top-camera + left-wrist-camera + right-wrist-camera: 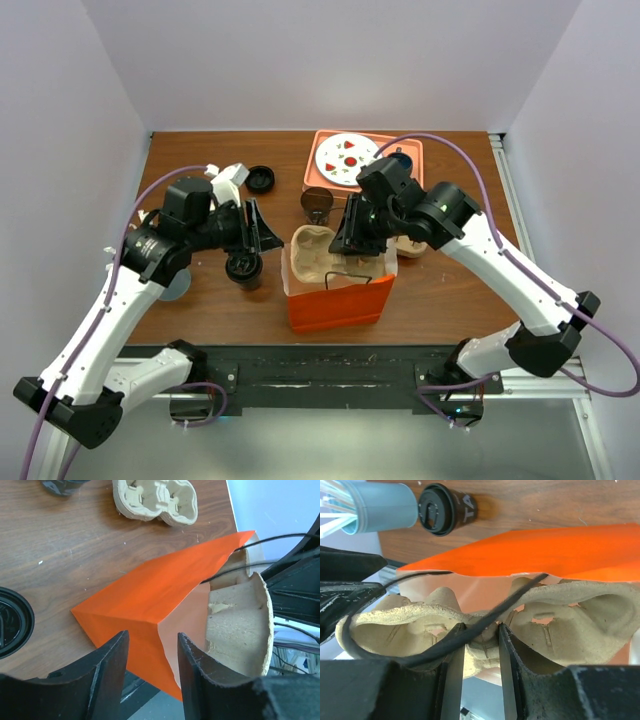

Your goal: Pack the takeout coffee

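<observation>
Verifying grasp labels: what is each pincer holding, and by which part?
Right pincer clamps the pulp cup carrier by its centre ridge, at the mouth of the orange bag. Left pincer is open, holding nothing.

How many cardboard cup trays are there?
2. One cup tray sits in the orange bag, pinched by the right gripper; the other lies on the table beside the bag. More may be hidden.

Bright, even overhead light on the wooden table point(430, 300) — shadows are short and soft. The orange bag point(145, 595) looks vivid, without glare. Close to the lens, the right gripper point(481, 632) is dark and slightly blurred; the pulp carrier point(580, 612) is sharp.
</observation>
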Motion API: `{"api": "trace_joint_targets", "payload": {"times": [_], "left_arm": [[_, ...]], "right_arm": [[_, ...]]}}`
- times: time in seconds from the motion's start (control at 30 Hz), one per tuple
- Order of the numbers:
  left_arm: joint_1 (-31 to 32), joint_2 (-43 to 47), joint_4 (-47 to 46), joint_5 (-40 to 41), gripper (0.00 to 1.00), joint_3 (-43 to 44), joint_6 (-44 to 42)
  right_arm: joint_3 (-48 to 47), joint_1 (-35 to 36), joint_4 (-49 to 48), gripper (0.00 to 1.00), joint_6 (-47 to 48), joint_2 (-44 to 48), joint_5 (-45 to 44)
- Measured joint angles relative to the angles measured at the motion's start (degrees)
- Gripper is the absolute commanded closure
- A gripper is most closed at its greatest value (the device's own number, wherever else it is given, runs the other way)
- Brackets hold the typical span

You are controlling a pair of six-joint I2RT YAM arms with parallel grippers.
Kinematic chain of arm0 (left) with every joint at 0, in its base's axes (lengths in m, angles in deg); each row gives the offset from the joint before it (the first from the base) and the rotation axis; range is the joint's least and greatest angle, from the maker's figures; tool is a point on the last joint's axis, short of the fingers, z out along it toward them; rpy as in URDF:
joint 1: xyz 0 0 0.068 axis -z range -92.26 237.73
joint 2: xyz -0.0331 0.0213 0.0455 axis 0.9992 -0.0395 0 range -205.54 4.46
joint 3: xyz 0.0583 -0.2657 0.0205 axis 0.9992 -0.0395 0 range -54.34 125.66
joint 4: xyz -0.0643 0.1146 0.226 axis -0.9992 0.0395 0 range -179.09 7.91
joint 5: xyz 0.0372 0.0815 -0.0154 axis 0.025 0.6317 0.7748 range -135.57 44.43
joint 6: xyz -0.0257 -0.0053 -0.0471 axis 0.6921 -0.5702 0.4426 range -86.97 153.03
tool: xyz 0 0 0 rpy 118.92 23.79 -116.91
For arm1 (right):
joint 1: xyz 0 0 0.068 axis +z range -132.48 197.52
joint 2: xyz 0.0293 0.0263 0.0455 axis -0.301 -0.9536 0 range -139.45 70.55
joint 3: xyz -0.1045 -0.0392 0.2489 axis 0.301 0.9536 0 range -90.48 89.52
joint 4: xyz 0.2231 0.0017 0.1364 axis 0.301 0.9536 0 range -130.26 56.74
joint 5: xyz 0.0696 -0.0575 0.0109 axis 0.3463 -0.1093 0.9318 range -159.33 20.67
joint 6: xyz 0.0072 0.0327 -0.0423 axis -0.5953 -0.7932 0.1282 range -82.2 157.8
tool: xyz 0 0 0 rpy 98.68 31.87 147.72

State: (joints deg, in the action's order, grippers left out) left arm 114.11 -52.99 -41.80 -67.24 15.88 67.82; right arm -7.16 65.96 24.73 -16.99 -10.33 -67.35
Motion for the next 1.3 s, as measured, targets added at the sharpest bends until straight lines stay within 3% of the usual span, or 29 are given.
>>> {"api": "trace_joint_targets", "payload": {"times": [0.27,0.47,0.63,1.3], "left_arm": [[0.0,0.2,-0.5,-1.7,0.55,-2.1,-1.2],[0.0,1.2,-0.7,-2.9,0.69,-3.9,-1.3],[0.0,1.6,-0.9,-3.5,0.73,-4.2,-1.4],[0.0,1.8,-0.8,-3.5,0.71,-4.4,-1.4]], "right_arm": [[-5.6,2.2,4.4,0.68,0.5,-3.8,-3.5],[-10.6,6.6,8.7,0.69,1.3,-7.6,-8.4],[-11.5,9.9,10.5,0.69,1.0,-8.9,-11.9],[-13.1,11.8,11.5,0.69,-3.1,-10.6,-20.8]]}}
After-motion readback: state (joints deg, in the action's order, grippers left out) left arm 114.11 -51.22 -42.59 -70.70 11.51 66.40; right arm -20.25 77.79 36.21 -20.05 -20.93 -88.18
